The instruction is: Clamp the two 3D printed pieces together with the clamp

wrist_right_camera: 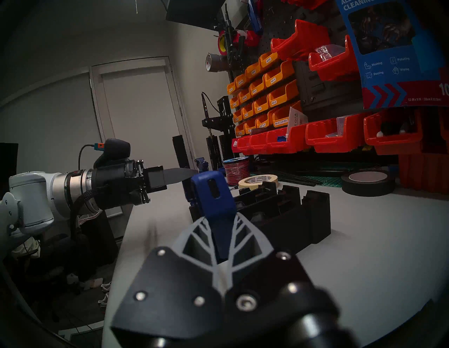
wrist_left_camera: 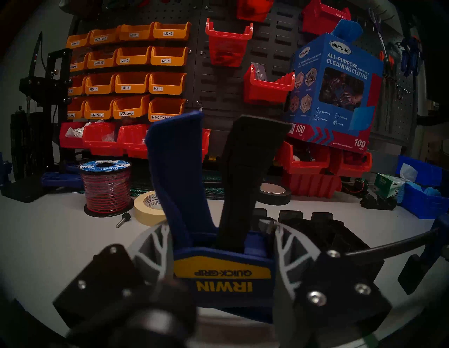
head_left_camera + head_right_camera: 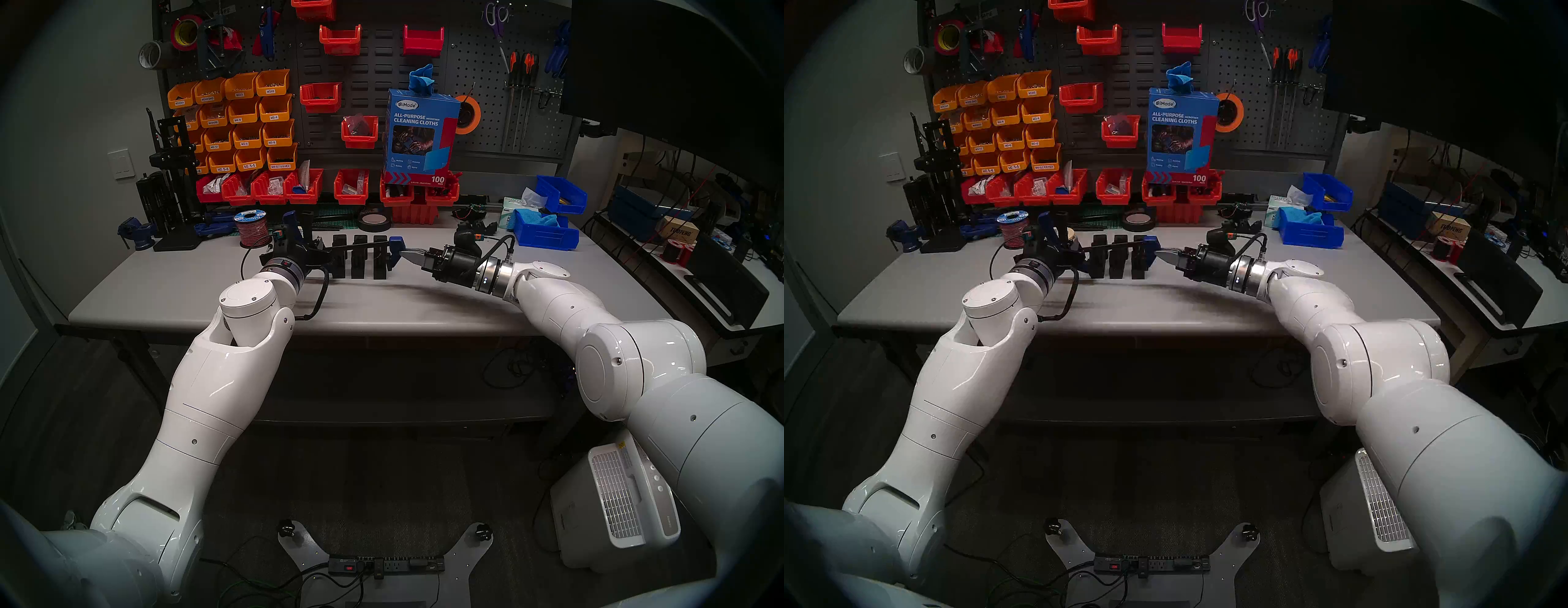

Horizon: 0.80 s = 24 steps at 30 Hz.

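Note:
The blue clamp [image 2: 222,274] with its yellow IRWIN label is held across the middle of the table. My left gripper [image 3: 316,254] is shut on its body, the blue handle and black trigger standing up between the fingers [image 2: 155,245]. Its thin black bar [image 3: 365,245] runs right, over the two 3D printed pieces [image 3: 359,257], black three-block combs standing together on the table. My right gripper [image 1: 222,218] is shut on the clamp's blue end jaw [image 1: 212,192], just right of the pieces [image 1: 291,206]. The clamp's jaws stand either side of the pieces; contact cannot be told.
Behind the clamp stand a red wire spool [image 3: 250,227], a masking tape roll [image 2: 148,206], a black tape roll [image 3: 374,220] and a small knob screw [image 2: 122,218]. Blue bins [image 3: 545,233] sit back right, a blue vise [image 3: 138,233] back left. Red bins line the rear.

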### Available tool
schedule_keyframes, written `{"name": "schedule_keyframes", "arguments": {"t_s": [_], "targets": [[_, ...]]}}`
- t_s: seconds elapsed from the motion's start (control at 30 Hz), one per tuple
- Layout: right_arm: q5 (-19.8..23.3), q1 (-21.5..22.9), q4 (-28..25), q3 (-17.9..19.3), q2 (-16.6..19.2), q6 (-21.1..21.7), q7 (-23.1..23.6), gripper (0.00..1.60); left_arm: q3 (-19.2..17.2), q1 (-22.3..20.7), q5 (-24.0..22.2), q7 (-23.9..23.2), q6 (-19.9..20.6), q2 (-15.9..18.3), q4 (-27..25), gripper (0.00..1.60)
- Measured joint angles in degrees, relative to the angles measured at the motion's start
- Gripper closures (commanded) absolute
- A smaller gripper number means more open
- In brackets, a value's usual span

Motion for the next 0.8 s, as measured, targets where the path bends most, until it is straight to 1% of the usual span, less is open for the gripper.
{"name": "schedule_keyframes", "arguments": {"t_s": [0.33, 0.8], "targets": [[-0.03, 0.05, 0.00, 0.07, -0.03, -0.02, 0.02, 1.60, -0.22, -0.28, 0.28, -0.57, 0.01, 0.44, 0.11, 1.60], [-0.03, 0.17, 0.01, 0.30, 0.12, -0.06, -0.08, 1.60, -1.00, -0.58, 0.55, -0.10, 0.00, 1.04, 0.46, 1.60]]}}
